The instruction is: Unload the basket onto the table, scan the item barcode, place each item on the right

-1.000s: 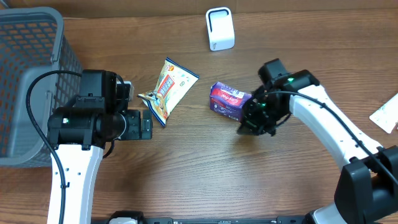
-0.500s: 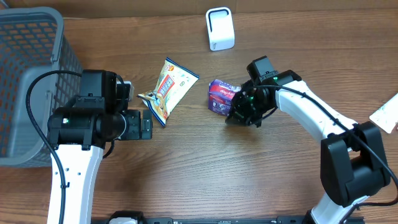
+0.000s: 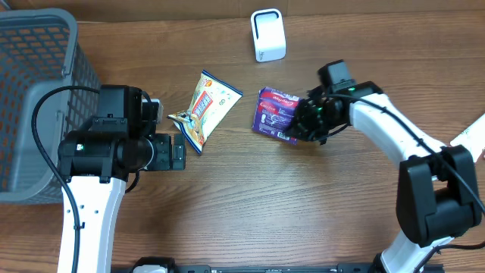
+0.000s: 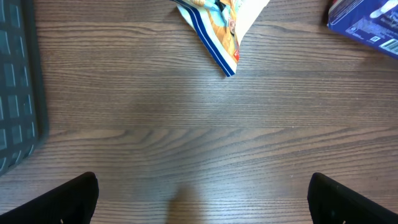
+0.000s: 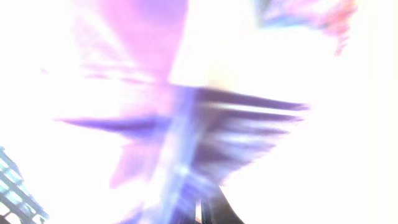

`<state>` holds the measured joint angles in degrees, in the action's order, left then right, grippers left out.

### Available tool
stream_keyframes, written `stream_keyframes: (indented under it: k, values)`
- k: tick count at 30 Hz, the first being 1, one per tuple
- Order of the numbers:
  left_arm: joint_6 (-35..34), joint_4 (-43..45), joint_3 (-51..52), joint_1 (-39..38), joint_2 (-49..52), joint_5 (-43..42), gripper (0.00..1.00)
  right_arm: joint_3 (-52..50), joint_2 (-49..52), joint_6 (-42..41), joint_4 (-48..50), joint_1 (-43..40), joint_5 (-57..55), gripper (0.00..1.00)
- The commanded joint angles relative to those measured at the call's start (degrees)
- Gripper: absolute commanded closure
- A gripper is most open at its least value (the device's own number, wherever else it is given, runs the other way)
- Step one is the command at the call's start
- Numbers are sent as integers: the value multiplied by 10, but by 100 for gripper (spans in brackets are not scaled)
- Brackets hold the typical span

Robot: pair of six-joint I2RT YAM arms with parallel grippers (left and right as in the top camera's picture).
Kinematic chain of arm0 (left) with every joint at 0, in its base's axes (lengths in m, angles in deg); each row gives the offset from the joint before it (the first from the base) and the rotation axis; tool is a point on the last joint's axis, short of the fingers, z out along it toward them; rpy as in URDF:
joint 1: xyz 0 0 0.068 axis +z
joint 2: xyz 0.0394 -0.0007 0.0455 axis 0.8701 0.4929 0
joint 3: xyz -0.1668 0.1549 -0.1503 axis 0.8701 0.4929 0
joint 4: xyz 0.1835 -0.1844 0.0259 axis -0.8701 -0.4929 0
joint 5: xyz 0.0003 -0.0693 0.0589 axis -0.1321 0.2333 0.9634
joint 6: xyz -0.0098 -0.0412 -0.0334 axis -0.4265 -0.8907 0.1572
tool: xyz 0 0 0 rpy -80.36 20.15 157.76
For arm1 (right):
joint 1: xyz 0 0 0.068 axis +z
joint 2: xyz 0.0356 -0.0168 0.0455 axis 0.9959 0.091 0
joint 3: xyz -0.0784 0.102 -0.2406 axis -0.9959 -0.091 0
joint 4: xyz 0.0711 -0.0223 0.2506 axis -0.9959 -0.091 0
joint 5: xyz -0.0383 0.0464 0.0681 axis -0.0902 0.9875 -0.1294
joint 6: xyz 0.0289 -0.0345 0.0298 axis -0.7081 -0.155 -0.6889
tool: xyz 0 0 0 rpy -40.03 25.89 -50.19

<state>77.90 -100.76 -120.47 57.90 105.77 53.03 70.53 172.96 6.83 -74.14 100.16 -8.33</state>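
The item, a purple pack (image 3: 273, 115), is held near mid-table with my right gripper (image 3: 301, 123) shut on its right end. In the right wrist view the purple pack (image 5: 186, 137) fills the frame as an overexposed blur, and the fingers cannot be made out. A white scanner (image 3: 268, 35) stands upright at the back of the table, apart from the pack. My left gripper (image 3: 179, 152) hovers open over bare wood, its fingertips (image 4: 68, 199) wide apart. A corner of the purple pack (image 4: 367, 22) shows at the top right of the left wrist view.
A yellow and blue snack bag (image 3: 206, 108) lies between the two arms, and the snack bag (image 4: 221, 25) also shows in the left wrist view. A grey mesh basket (image 3: 38, 91) fills the left side. A white packet (image 3: 471, 138) lies at the right edge.
My right gripper moved the purple pack, and the pack has tilted and shifted slightly toward the back left. The left arm has not moved.
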Motion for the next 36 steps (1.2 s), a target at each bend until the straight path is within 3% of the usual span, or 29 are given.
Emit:
stream_keyframes:
  k: [1,3,4,5,8,10,11,12,18,24,36]
  values:
    - [-8,0,0,3,2,0,0,13,2,2,-1,-30,11,94]
    - [-8,0,0,3,2,0,0,14,1,42,-5,-41,44,96]
    - [-8,0,0,3,2,0,0,18,1,76,-8,-44,64,91]
    - [-8,0,0,3,2,0,0,32,1,107,-31,-49,69,76]
    - [-8,0,0,3,2,0,0,71,1,140,-94,-54,41,61]
    - [-8,0,0,3,2,0,0,102,1,162,-138,-55,10,37]
    - [-8,0,0,3,2,0,0,115,1,182,-154,-55,-3,13]
    - [-8,0,0,3,2,0,0,129,1,215,-167,-55,-14,0]
    - [-8,0,0,3,2,0,0,136,2,257,-161,-55,-17,0]
    - [-8,3,0,3,2,0,0,136,2,253,-87,-56,-106,0]
    - [-10,4,0,3,2,0,0,137,71,253,56,-103,-107,0]
